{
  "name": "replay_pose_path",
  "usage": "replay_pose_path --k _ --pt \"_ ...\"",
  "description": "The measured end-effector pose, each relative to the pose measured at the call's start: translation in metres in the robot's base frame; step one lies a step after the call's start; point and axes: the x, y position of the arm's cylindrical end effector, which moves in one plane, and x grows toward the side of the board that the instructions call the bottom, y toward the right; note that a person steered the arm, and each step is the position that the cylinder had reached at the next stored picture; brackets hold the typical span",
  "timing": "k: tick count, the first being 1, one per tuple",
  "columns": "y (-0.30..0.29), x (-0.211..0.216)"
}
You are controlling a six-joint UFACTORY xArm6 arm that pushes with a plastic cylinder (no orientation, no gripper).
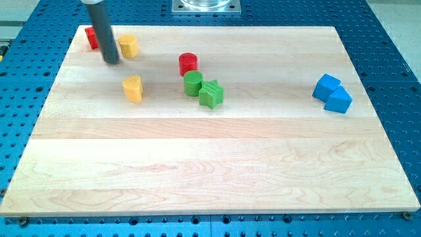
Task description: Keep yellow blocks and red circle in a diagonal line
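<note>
My tip [111, 62] rests on the wooden board near its top left corner. A yellow block [129, 45] sits just right of the rod, close to it. A second yellow block, heart-like in shape [133, 88], lies below and right of the tip. The red circle [188, 64] stands further right, near the middle top of the board. A red block [91, 37] is partly hidden behind the rod at the top left.
A green circle [193, 83] touches a green star [211, 94] just below the red circle. Two blue blocks [326, 86] [339, 101] sit together at the right. The wooden board [210, 171] lies on a blue perforated table.
</note>
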Motion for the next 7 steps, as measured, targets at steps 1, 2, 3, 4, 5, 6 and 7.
replay_pose_path --k 1,2,3,4,5,6,7 --pt "-0.005 -0.010" --pt "0.090 -0.024" --pt "0.111 -0.045" --pt "0.051 -0.061" --pt "0.107 -0.077" --pt "0.181 -0.080" --pt "0.184 -0.095"
